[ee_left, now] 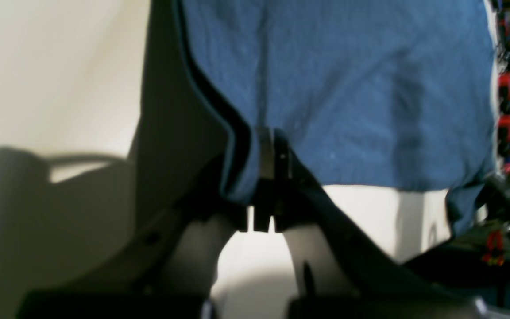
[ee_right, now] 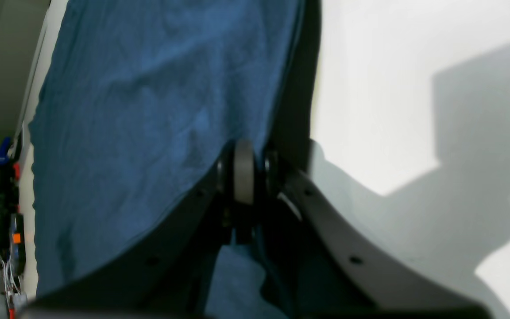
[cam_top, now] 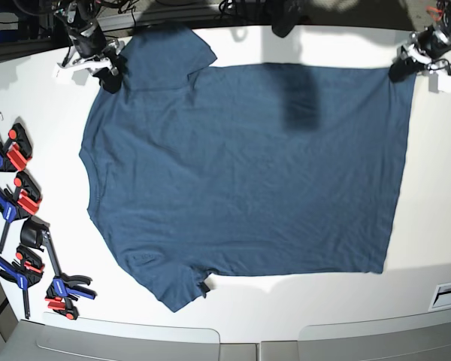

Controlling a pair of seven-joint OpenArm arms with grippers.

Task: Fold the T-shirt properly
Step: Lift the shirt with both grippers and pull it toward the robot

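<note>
I can read no brand, label or writing anywhere. The shirt [cam_top: 240,180] lies spread flat on the white bench [cam_top: 52,135], long axis running across the base view: collar end toward that view's left, hem toward its right. One sleeve points to the far left corner, the other to the near edge. The fabric is a matte knit, teal-blue, lightly creased, with a dark shadow patch near the far edge.

My left tool [ee_left: 269,165] is clamped shut on the hem corner at the base view's far right; the wrist view shows cloth pinched between its dark fingers. My right tool [ee_right: 246,170] is closed on the shirt's edge by the far sleeve, cloth bunched around a grey pad [ee_right: 243,170].

A row of red, blue and black clamps [cam_top: 19,218] lies on the bench left of the shirt, apart from it.
</note>
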